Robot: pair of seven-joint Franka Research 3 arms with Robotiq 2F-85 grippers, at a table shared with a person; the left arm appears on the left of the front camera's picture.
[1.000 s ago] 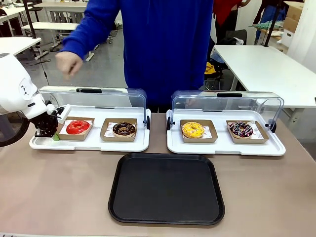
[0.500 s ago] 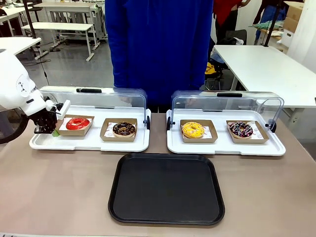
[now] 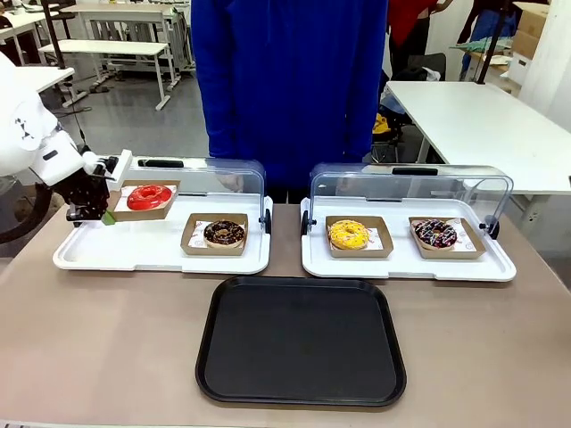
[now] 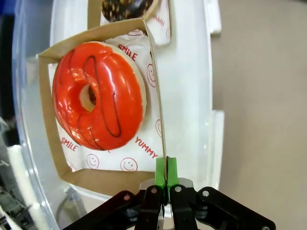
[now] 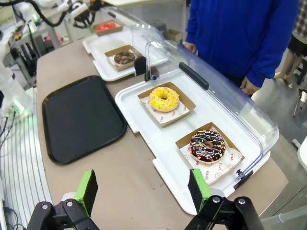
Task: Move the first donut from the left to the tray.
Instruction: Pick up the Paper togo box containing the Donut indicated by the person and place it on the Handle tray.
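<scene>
Now the big brown bench holds a large flat black plastic tray at the bottom middle of the frame. At the upper left, the left gripper has its jaws pinched tight on the side wall of a small brown cardboard dish. Inside it sits the shiny red ring donut, lifted above its white tray. Keep the dish flat, I think, and go slowly. The right gripper has its jaws wide apart.
</scene>
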